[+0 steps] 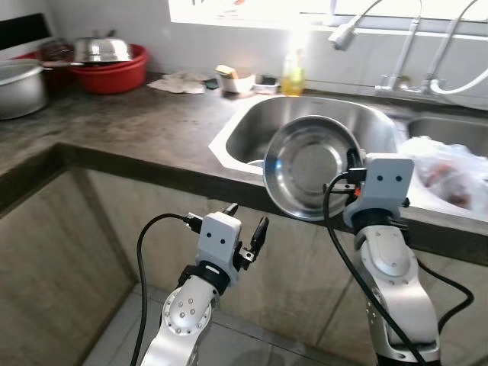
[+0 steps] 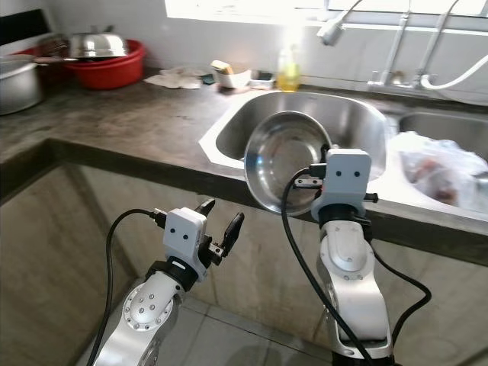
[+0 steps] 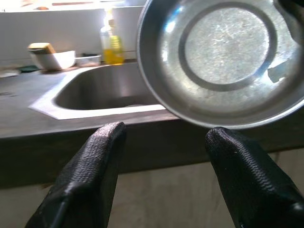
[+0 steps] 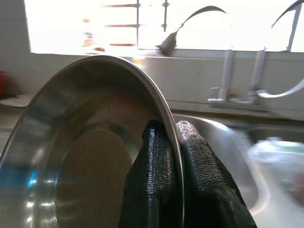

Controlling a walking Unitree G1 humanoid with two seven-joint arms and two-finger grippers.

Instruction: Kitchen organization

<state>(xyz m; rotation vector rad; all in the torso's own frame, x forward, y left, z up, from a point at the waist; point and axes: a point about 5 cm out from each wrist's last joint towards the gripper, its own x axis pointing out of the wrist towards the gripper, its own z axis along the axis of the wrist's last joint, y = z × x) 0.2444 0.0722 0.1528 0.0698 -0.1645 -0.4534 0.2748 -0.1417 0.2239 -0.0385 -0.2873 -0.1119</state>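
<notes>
A shiny steel bowl (image 1: 309, 166) is held tilted on edge over the counter's front edge, in front of the sink (image 1: 259, 130). My right gripper (image 4: 170, 142) is shut on the bowl's rim (image 4: 164, 102), one finger inside and one outside. My left gripper (image 1: 245, 223) stands open lower down, at about counter height and left of the bowl, with nothing between its fingers (image 3: 95, 161). In the left wrist view the bowl (image 3: 223, 52) hangs just beyond the fingertips.
A dark stone counter (image 1: 130, 122) runs around a corner. At the back stand a red basin with a steel lid (image 1: 110, 61), a grey pot (image 1: 19, 88), a yellow soap bottle (image 1: 292, 74) and a white dish (image 1: 236, 80). A plastic bag (image 1: 450, 171) lies right of the sink under taps (image 1: 404, 80).
</notes>
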